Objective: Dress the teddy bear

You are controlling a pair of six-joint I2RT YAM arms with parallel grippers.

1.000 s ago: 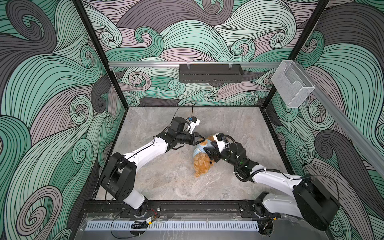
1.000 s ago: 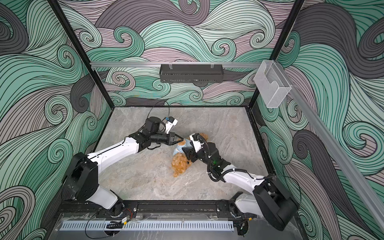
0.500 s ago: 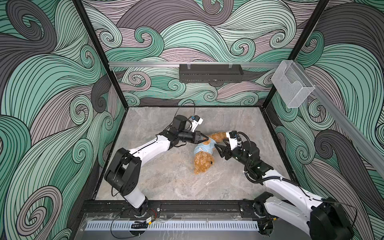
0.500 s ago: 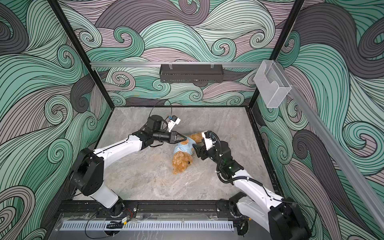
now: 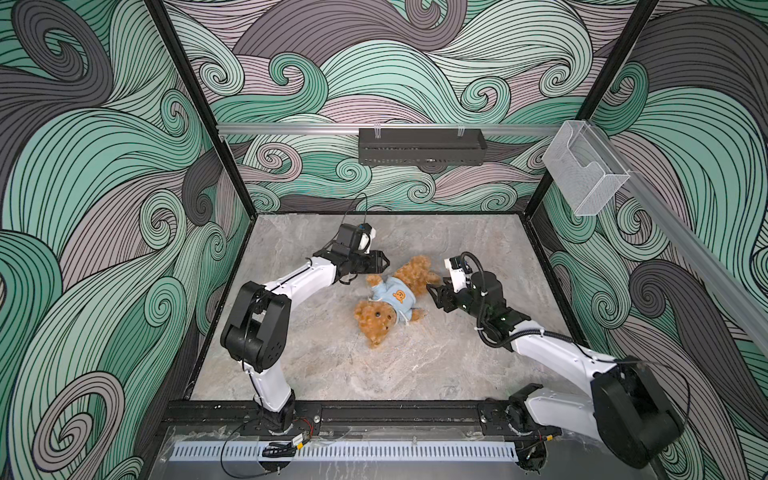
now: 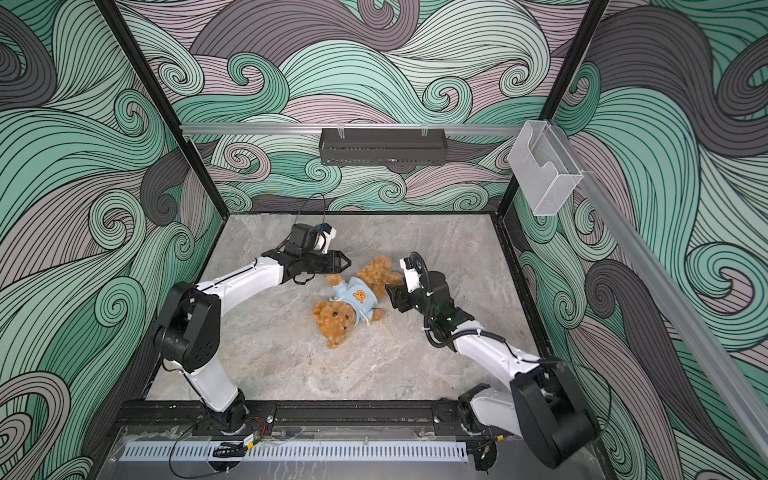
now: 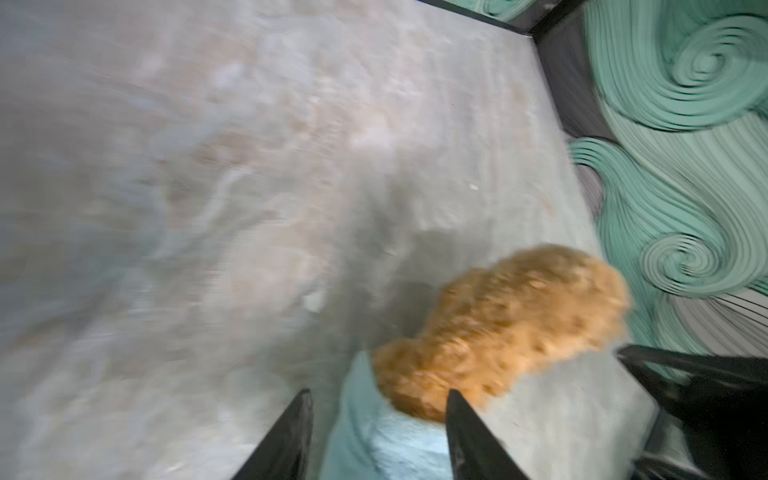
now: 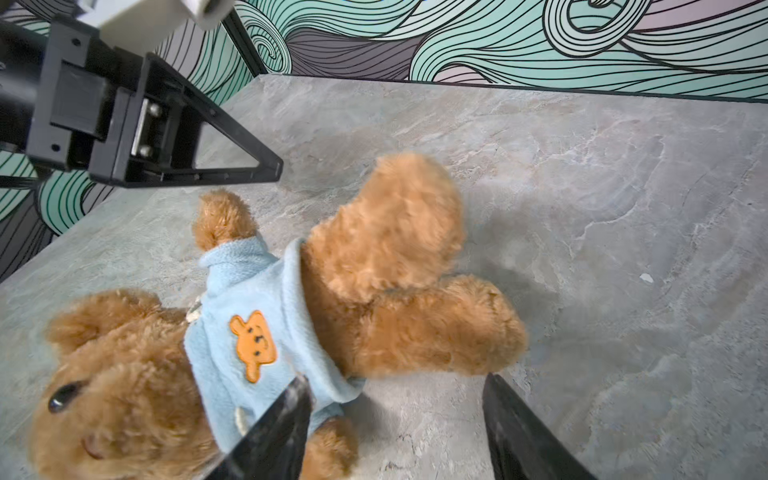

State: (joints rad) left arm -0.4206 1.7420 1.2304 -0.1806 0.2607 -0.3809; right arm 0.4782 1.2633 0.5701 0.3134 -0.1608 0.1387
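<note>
The teddy bear [image 5: 376,322] lies on its back mid-table, head toward the front, and shows in both top views [image 6: 334,320]. It wears a light-blue garment [image 5: 392,297] with an orange bear patch [image 8: 253,345]; both legs [image 8: 386,232] are bare. My left gripper [image 5: 384,262] [image 6: 347,262] hovers just behind the bear's raised arm [image 8: 222,216], fingers apart and holding nothing; its wrist view [image 7: 378,392] is blurred. My right gripper [image 5: 434,295] [image 8: 397,378] stands open beside the legs, one finger over the garment's hem.
The grey stone table [image 5: 332,365] is walled on three sides by patterned panels. A black tray [image 5: 422,145] hangs on the back rail and a white mesh box [image 5: 584,174] on the right rail. The black frame bar [image 5: 374,413] runs along the front edge.
My left gripper has opened and let go of the garment, staying behind the bear. My right gripper has drawn back to the right, away from the bear's body.
</note>
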